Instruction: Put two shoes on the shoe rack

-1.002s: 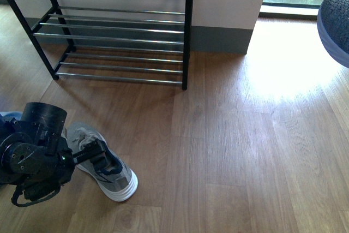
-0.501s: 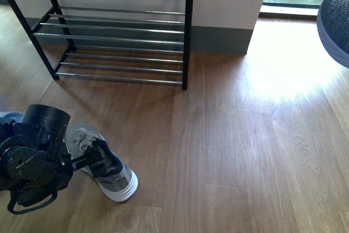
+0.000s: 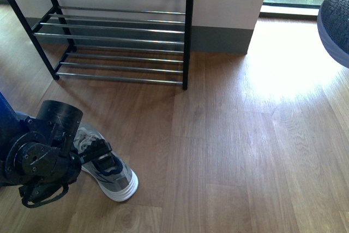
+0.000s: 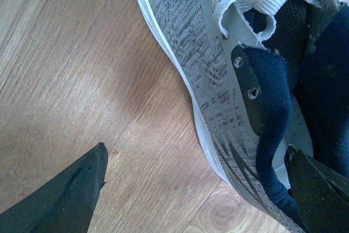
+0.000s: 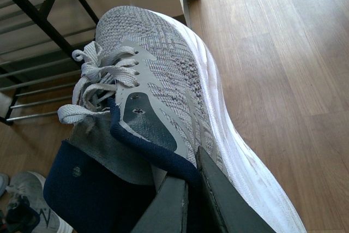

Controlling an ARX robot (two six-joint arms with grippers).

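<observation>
- Tall black metal-framed shoe rack [image 3: 188, 36] with tiers of thin chrome bars: stands against the pale wall, ahead of my left side.
- Grey knit lace-up sneaker A [image 5: 174, 69], white-soled and navy-lined: held aloft by its heel collar, toe pointing away from my right wrist.
- Grey knit lace-up sneaker B [image 3: 117, 178], matching A: lies upright on its sole in front of the rack and well apart from it, at the tip of my left arm.
- My right claw [image 5: 188, 170]: clamped on sneaker A's navy collar, one finger inside the shoe, one outside.
- My left claw [image 4: 195, 150]: fingers spread apart, straddling sneaker B's side wall beside the heel opening, one finger outside the white sole, the other over the navy lining. I cannot tell whether either finger touches.
</observation>
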